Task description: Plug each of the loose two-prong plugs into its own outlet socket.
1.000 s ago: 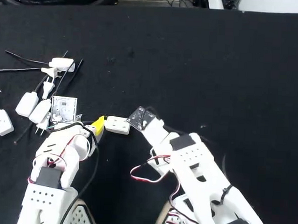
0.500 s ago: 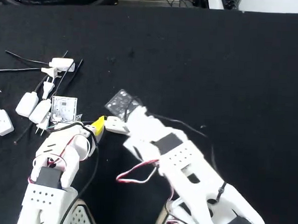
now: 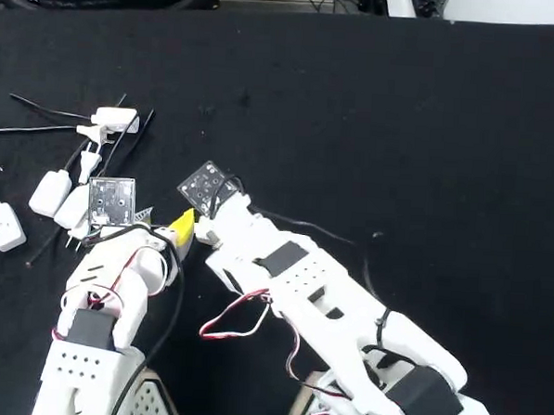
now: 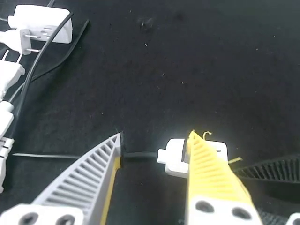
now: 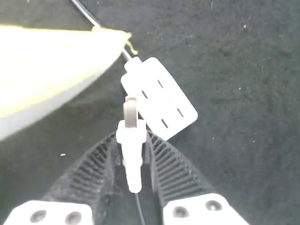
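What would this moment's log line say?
right gripper: shut on white two-prong plug | prongs near white outlet socket | left gripper: open beside socket

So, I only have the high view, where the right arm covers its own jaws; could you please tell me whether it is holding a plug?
Observer: Yes. In the right wrist view the right gripper is shut on a white plug, holding it by the body.
Operator: Thank you. Are its prongs in the socket?
Observer: Not yet. The prongs end at the edge of the outlet socket, not inserted.
Operator: Is the left arm gripping that socket?
Observer: No. In the left wrist view the left gripper is open; its yellow jaw overlaps part of the socket, and the grey jaw is apart from it.
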`<move>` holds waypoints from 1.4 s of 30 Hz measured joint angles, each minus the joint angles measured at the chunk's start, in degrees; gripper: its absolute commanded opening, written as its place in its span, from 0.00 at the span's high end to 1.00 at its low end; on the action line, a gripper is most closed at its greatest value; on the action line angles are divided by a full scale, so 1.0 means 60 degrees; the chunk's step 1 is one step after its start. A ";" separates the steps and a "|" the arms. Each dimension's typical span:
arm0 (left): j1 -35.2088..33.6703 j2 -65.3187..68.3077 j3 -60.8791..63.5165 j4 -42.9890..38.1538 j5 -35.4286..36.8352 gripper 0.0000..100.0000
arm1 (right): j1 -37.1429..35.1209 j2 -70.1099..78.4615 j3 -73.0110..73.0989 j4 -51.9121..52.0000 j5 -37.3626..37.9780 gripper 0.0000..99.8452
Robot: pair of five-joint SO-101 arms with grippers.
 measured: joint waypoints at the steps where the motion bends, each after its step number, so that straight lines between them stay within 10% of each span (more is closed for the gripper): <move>1: 0.0088 0.0000 0.0000 -0.0029 0.0000 0.78 | 0.0000 0.0000 0.0000 0.0000 -0.0029 0.99; 42: 0.0806 -0.0015 0.0132 -0.0059 -0.0410 0.78 | 0.0469 -0.4879 0.1905 0.0747 -0.0088 0.99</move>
